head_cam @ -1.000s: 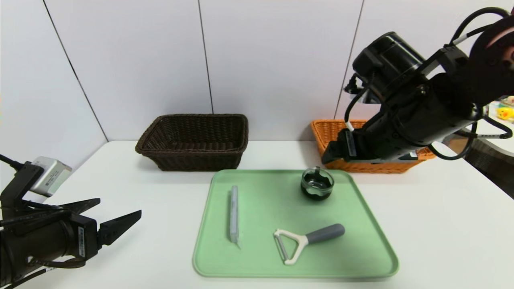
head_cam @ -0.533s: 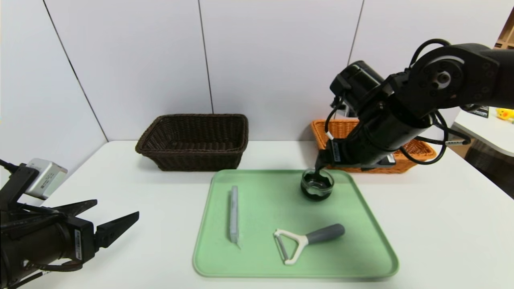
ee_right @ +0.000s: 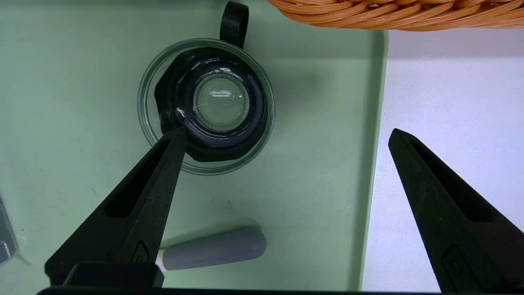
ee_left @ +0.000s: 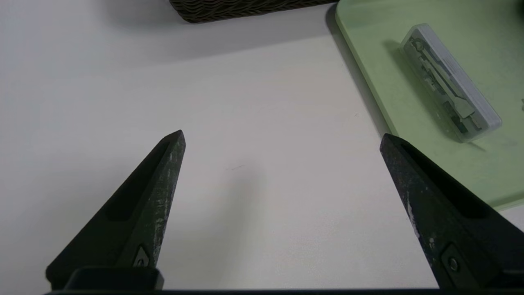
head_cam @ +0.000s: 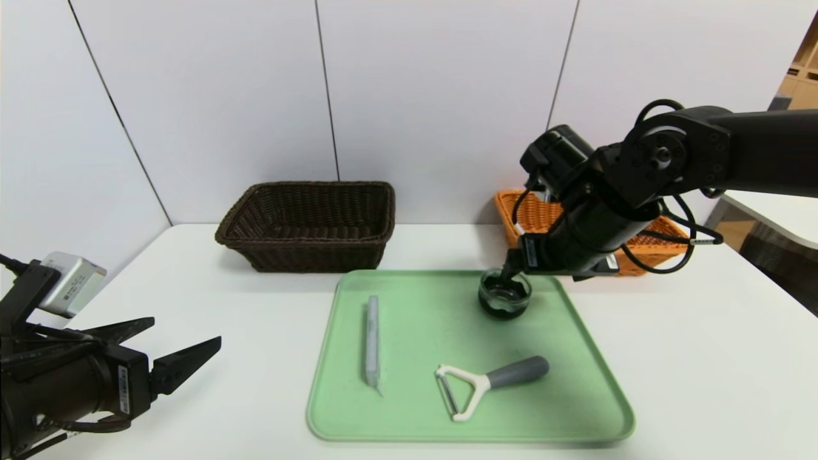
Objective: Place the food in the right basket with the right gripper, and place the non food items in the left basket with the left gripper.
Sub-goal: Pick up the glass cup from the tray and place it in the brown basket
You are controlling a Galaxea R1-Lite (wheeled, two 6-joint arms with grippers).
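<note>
The black right gripper [ee_right: 287, 132], its two pointed fingers wide apart and empty, hangs above the green rectangular tray [head_cam: 470, 433] with one finger over the small round dark glass cup [ee_right: 221, 110]; lowered or swung carelessly, that finger could strike the rim and tip it. The black left gripper [head_cam: 186, 329], also spread and empty, waits left of the tray, where the clear slim box [head_cam: 372, 342] and the white Y-shaped peeler with grey handle [head_cam: 511, 374] lie. The slick box might slide out of an off-centre grip on its way to the dark brown wicker basket [head_cam: 313, 249]. Compared with a second ago, the right arm has come down towards the glass cup, uncovering more of the orange-tan wicker basket [head_cam: 533, 211]; the tray's items are unmoved.
</note>
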